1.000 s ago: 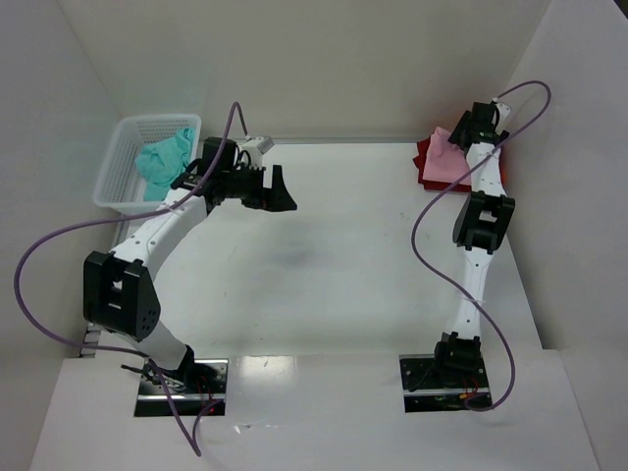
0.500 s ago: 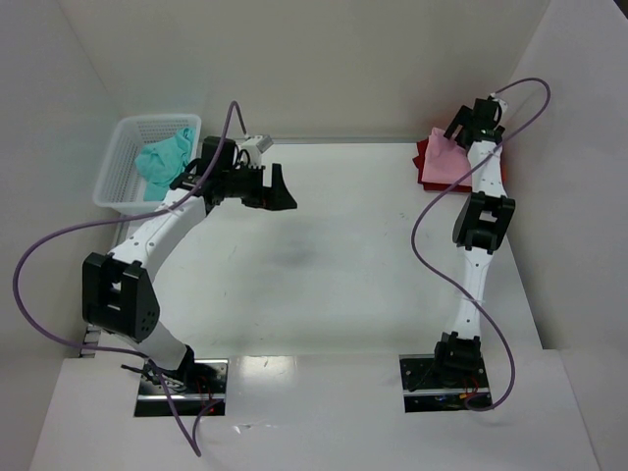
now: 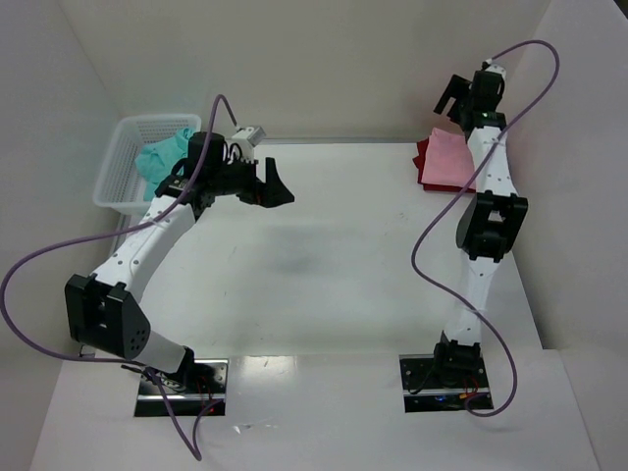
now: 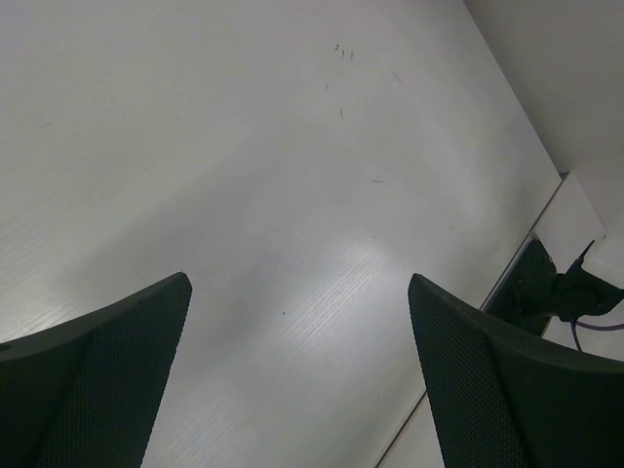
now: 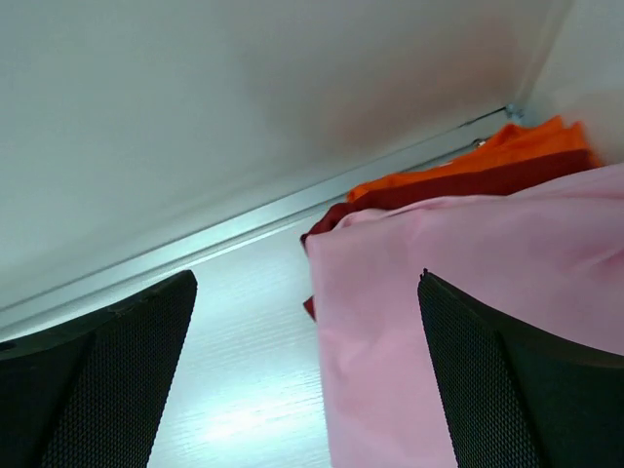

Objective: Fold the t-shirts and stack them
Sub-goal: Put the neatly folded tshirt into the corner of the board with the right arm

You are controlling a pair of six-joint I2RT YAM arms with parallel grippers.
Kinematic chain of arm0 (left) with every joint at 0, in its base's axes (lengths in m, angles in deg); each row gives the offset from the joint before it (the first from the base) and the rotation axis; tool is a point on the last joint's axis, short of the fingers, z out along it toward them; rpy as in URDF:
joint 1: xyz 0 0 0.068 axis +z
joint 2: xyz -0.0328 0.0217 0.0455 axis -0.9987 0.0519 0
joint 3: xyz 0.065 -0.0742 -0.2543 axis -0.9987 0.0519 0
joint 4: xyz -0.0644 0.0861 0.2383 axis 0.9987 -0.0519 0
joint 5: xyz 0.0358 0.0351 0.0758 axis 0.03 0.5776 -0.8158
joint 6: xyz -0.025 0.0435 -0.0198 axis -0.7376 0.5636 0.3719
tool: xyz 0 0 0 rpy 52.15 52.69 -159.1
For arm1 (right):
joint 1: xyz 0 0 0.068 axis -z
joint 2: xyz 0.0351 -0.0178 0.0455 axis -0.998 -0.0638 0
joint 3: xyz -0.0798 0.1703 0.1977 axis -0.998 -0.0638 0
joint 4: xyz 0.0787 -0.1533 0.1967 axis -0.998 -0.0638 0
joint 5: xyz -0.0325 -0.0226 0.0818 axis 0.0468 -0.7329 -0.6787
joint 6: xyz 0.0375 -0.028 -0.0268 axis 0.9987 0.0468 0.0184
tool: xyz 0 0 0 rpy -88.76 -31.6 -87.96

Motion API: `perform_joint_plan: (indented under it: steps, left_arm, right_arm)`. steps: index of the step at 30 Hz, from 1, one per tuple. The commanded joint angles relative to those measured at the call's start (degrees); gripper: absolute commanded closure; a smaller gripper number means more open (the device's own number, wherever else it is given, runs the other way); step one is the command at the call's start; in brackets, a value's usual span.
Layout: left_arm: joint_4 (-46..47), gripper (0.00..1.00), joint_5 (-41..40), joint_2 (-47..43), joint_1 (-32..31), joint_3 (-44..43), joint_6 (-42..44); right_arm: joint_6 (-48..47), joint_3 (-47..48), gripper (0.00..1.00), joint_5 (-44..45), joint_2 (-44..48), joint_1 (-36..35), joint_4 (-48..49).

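A folded light pink t-shirt (image 3: 448,157) lies on top of a folded red t-shirt (image 3: 422,159) at the back right of the table. In the right wrist view the pink shirt (image 5: 468,322) covers the red one (image 5: 429,190). A crumpled teal t-shirt (image 3: 164,156) sits in the white mesh basket (image 3: 120,167) at the back left. My right gripper (image 3: 450,99) is open and empty, raised above the stack near the back wall. My left gripper (image 3: 276,184) is open and empty over bare table, to the right of the basket.
White walls enclose the table at the back and both sides. The table (image 3: 334,255) is white. Purple cables (image 3: 432,221) loop beside both arms. The right arm's base mount (image 4: 546,288) shows in the left wrist view.
My right gripper has lifted off the pink shirt and risen toward the back wall, leaving the shirt on the stack. My left arm has shifted slightly back and left.
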Motion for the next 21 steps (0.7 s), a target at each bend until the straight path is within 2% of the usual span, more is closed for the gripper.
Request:
perform_joint_plan:
  steps: [1,4,8,11,16,21]
  left_arm:
    - [1.1,0.0,1.6,-1.9,0.4,0.4,1.2]
    - [0.6,0.0,1.6,-2.4,0.4,1.5,1.2]
    - [0.0,0.0,1.6,-2.4,0.4,1.5,1.7]
    - [-0.6,0.0,1.6,-1.4,0.4,2.1,2.3]
    - [-1.6,0.0,2.9,-0.9,0.4,2.1,2.3]
    - [-1.6,0.0,2.9,-0.9,0.4,2.1,2.3]
  right_arm:
    - [-1.2,-8.2,0.0,2.9,-0.6,-3.1,2.7]
    - [-0.7,-15.0,0.02,5.1,0.0,-4.3,8.1]
    - [1.2,-15.8,0.02,7.0,-1.7,-4.3,11.5]
    - [1.2,-11.7,0.0,7.6,-4.7,-4.3,12.6]
    - [0.7,0.4,0.0,2.7,-11.7,-4.3,10.0]
    - [1.5,9.2,0.0,1.4,-13.0,-4.3,6.8]
